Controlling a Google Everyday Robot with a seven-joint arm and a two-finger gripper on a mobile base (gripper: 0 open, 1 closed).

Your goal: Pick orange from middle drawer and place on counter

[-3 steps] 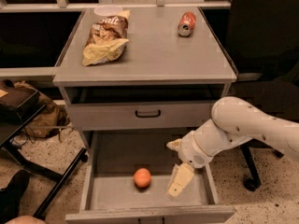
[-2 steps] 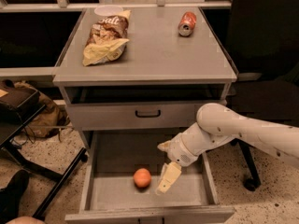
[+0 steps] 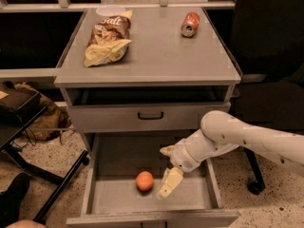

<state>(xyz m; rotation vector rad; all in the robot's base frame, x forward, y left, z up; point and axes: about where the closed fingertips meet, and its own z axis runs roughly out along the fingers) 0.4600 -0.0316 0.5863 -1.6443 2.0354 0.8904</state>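
The orange [image 3: 144,181] lies on the bare grey floor of the open middle drawer [image 3: 114,196], near the front centre. My gripper [image 3: 161,173] is inside the drawer, just right of the orange, with its two cream fingers [image 3: 170,182] spread open and empty. One finger reaches down beside the orange without clearly touching it. The white arm comes in from the right over the drawer's right wall. The counter [image 3: 156,51] is the light-grey top of the cabinet above.
A chip bag [image 3: 108,38] and a white bowl [image 3: 110,10] sit on the counter's back left, a red soda can [image 3: 191,23] lies at its back right. The closed drawer above has a black handle [image 3: 150,115]. A black chair base [image 3: 254,184] stands right, dark table legs left.
The arm has moved left inside the drawer, bringing the open gripper from the right side up next to the orange. The orange has not moved.
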